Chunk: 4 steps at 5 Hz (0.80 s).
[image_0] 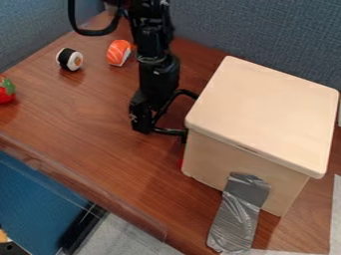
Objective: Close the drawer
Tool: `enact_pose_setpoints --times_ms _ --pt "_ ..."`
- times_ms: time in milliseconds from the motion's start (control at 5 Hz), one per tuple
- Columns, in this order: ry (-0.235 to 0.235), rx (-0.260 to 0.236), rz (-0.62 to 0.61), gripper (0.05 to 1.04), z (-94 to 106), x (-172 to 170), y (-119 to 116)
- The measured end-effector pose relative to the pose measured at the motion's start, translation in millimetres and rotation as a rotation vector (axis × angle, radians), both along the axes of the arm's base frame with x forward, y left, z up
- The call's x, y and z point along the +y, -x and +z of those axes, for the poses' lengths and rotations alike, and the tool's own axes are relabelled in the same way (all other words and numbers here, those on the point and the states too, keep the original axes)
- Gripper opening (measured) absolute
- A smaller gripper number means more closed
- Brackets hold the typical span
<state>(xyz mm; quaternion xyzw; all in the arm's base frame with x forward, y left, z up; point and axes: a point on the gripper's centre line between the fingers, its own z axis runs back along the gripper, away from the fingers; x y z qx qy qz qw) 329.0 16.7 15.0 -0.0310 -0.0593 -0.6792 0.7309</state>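
Observation:
The black gripper (189,114) is beside the left side of the light wooden box (263,117), low over the table. Its fingers are at the outer end of the drawer's black handle, whose two arms reach to the box's left edge. Whether the fingers touch the handle, I cannot tell. The box has a flat, rounded lid, and its front face shows no drawer front. Its left side is turned away, so the drawer's front and how far it stands out are hidden. A small bit of red (182,157) peeks out at the box's lower left edge.
Grey tape (238,214) runs from the box's front down onto the brown table (86,122). Toy sushi pieces, a black-and-white roll (69,59) and an orange one (118,53), lie at the back left. A red strawberry (7,91) sits at the left edge. Grey-blue partitions (266,30) stand behind.

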Motion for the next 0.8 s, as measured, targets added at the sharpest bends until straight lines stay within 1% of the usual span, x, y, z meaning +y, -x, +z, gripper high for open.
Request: enact_pose_setpoints --times_ms 200,400,600,800 --pt "-0.002 -0.003 -0.002 1.001 -0.3 0 0" --pt "0.009 -0.001 0.054 1.000 7.6 22 -2" --pt "0.019 -0.020 0.262 1.000 37.0 78 -10" --pt "0.009 0.017 0.469 1.000 65.3 123 -5"
